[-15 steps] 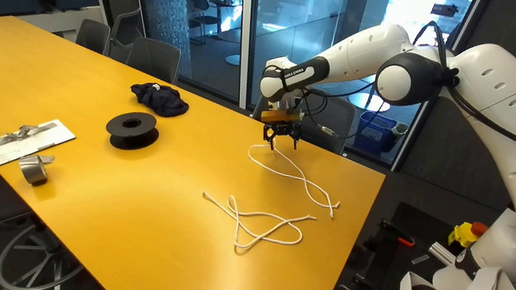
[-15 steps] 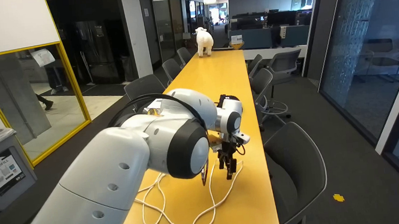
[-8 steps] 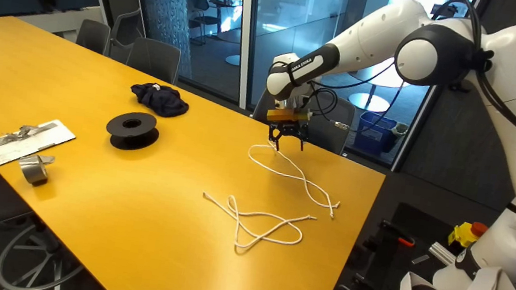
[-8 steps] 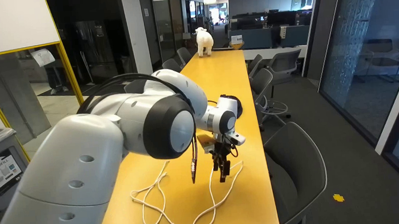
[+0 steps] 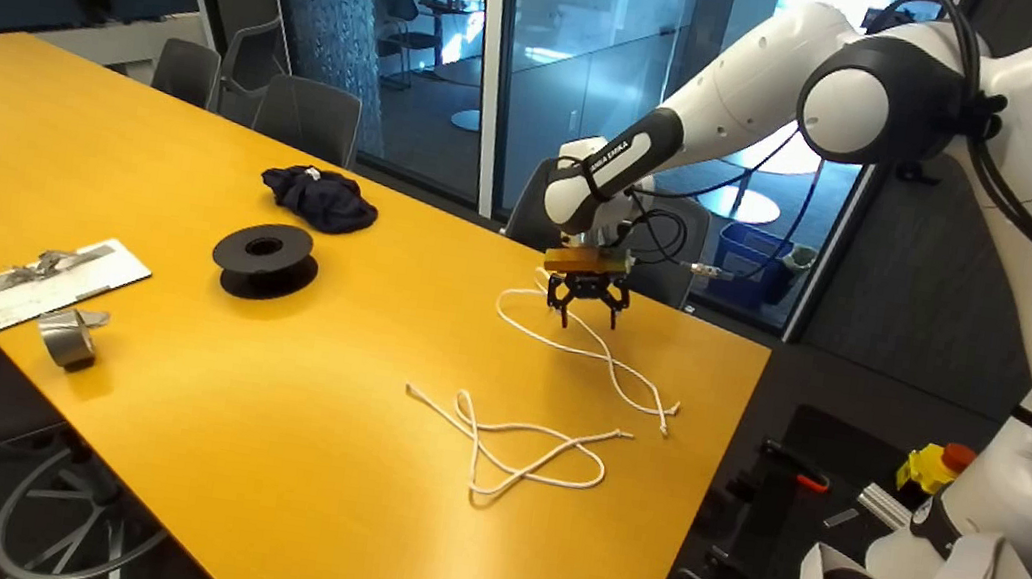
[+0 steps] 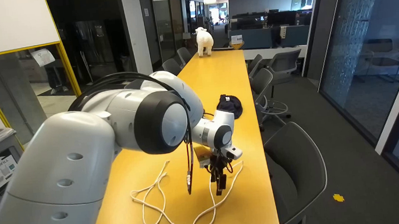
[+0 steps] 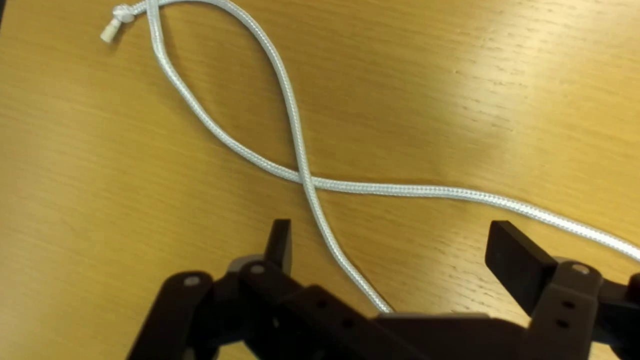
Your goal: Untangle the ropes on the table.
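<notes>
Table (image 5: 320,464): in an exterior view, glossy and yellow-orange, running from the upper left to its short end at the right.
Gripper (image 5: 589,323): pointing down over the table, its jaws well spread.
Crossed rope (image 5: 608,358): on the table below the gripper, a cream cord whose strands cross, both tips toward the table's short end.
Looped rope (image 5: 523,474): on the table nearer the camera, apart from the crossed rope, its bends crossing one another in several places.
Black spool (image 5: 265,261): lying flat on the table, left of both ropes, with a dark cloth (image 5: 320,198) behind it.
Tape roll (image 5: 68,340): just beside a flat white panel (image 5: 59,296), by the table's near long edge.
White arm (image 6: 86,136): in an exterior view, filling the lower left and reaching over the table; the gripper hangs above the crossed rope, its spread hard to judge from here, and the looped rope lies to the left.
White animal figure (image 6: 204,41): standing at the table's far end.
Grey chair (image 6: 299,175): beside the table's long side, at right.
Fingers (image 7: 517,265): in the wrist view, wide apart; one strand of the crossed rope runs into the gap between them, and whether they touch it cannot be told.
Crossing: that strand lies over the other, which leaves by the right edge.
Knotted end (image 7: 123,13): at upper left.
</notes>
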Action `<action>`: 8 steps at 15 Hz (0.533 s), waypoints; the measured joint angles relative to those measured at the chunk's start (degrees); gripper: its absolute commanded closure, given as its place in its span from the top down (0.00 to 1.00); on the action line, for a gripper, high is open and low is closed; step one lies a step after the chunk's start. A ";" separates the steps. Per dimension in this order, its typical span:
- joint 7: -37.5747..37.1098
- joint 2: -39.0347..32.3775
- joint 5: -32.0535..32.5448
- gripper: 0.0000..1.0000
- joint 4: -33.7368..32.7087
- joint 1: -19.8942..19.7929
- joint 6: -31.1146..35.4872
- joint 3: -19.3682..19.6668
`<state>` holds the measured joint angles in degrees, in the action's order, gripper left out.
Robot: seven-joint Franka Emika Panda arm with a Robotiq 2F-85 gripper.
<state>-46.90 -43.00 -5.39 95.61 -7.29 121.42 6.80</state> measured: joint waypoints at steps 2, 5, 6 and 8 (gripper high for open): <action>-0.14 -0.77 -0.81 1.00 0.24 0.01 3.66 0.31; -1.22 -2.19 -2.37 1.00 0.19 0.03 10.10 0.74; -1.58 -2.66 -2.53 1.00 0.20 0.11 12.96 0.95; -2.56 -3.63 -2.73 1.00 0.21 0.50 19.04 1.60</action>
<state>-49.46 -46.63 -8.13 95.82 -6.80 140.46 8.39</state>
